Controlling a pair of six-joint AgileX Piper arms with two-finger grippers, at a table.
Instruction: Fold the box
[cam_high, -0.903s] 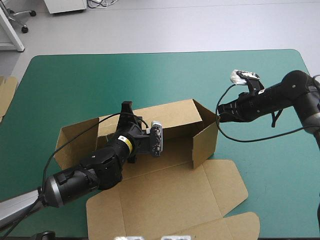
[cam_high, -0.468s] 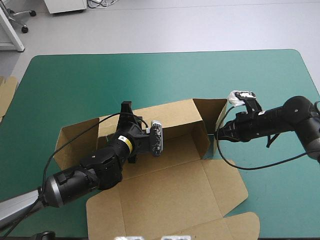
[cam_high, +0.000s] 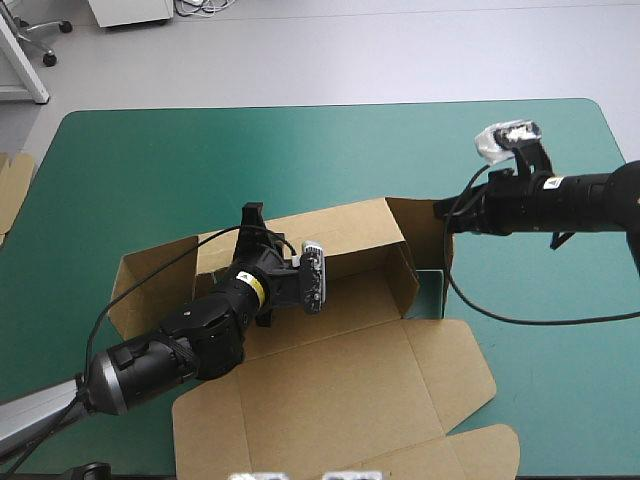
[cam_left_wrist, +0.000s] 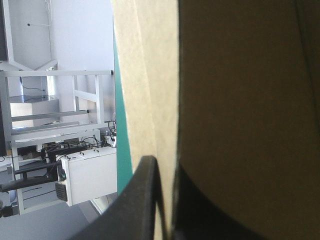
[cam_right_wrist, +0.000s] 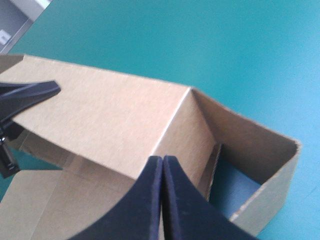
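L gripper (cam_left_wrist: 162, 165), two broad black fin-shaped fingers: all but closed, pinched on upright back wall of brown cut-board box (cam_left_wrist: 240, 100), sheet edge-on btwn fingers. From above, L gripper (cam_high: 253, 212) on top edge of that wall, left of its middle. Also visible from R wrist, farther off, L gripper (cam_right_wrist: 30, 91) on same top edge.

R gripper (cam_right_wrist: 162, 159), same black fins: closed tight into one pointed arch, nothing btwn fingers. Just ahead of it, fold where back wall meets right end flap. From above, R gripper (cam_high: 440, 212) at outer side of that raised end flap; touching board or not: cannot tell.

Box (cam_high: 350, 235) mid-table on rounded table w/ teal-green cover (cam_high: 200, 150). Back wall up, left end wall up & splayed outward, right end flaps up, making small open pocket w/ cover showing inside. Floor panel flat. Wide lid panel flat toward near edge, tabs on its right side.

Edge of more brown board (cam_high: 12, 185) at table's left edge, well apart from box.
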